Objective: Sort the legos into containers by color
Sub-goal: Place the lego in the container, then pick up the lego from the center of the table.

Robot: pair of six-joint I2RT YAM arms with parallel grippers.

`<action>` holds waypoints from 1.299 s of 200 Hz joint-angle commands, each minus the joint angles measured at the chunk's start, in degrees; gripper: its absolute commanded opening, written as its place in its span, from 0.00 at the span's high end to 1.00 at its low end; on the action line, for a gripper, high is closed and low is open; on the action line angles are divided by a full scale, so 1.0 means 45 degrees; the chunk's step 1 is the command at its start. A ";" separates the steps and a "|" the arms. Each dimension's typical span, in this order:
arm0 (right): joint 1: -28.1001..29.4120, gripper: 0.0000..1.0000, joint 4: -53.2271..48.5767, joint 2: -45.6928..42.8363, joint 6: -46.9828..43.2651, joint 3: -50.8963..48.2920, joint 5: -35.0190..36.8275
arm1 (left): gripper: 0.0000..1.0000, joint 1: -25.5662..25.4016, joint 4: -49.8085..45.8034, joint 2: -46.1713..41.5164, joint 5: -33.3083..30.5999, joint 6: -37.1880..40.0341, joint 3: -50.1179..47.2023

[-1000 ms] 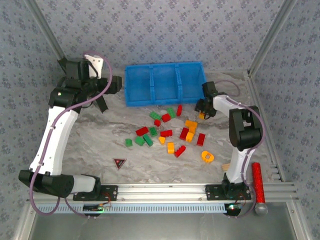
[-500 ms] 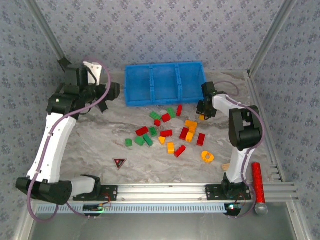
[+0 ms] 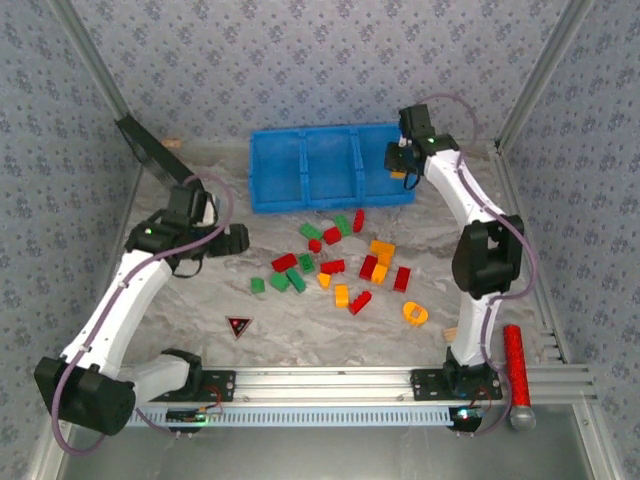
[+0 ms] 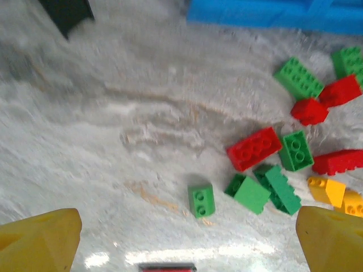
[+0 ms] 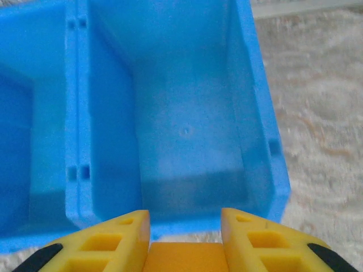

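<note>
Right wrist view: the right gripper, pinching an orange-yellow plastic lego brick, has come over the bright blue plastic bin, lower middle of frame; release should follow. The left gripper is spread wide.

Tabletop: grey-white marbled finish with faint tan streaks. A pale glare band lies on it in the left wrist view.

Walls: blue-grey wallpaper with a small floral print, enclosing the tabletop on its far, left and right sides.

Frame: a left post and a right post, both aluminium, rise from the tabletop's far corners. An aluminium rail runs along its near edge, with a plain grey ledge beyond that.

A black flat panel leans at the tabletop's far left corner.

Light: even and diffuse, with soft shadows.
</note>
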 commanded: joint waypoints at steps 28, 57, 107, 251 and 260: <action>0.0099 0.70 -0.1131 0.3002 -0.0868 0.2707 0.0271 | 0.05 -0.0971 0.1534 -0.0271 -0.0441 -0.3009 -0.2215; 0.0096 0.70 -0.1197 0.4040 -0.0926 0.3482 0.0002 | 0.06 -0.1402 0.2440 0.0644 -0.0681 -0.3344 -0.2995; 0.0115 0.68 -0.1114 0.4778 -0.0820 0.3509 -0.0107 | 0.08 -0.1664 0.3815 0.2125 -0.0414 -0.3463 -0.3567; 0.0288 0.48 -0.1218 0.3513 -0.1333 0.3007 -0.0510 | 0.35 -0.2661 0.3649 0.5577 -0.0755 -0.3761 -0.2875; 0.0316 0.48 -0.1262 0.3220 -0.1412 0.2883 -0.0478 | 0.37 -0.2655 0.3649 0.5646 -0.0735 -0.3838 -0.2924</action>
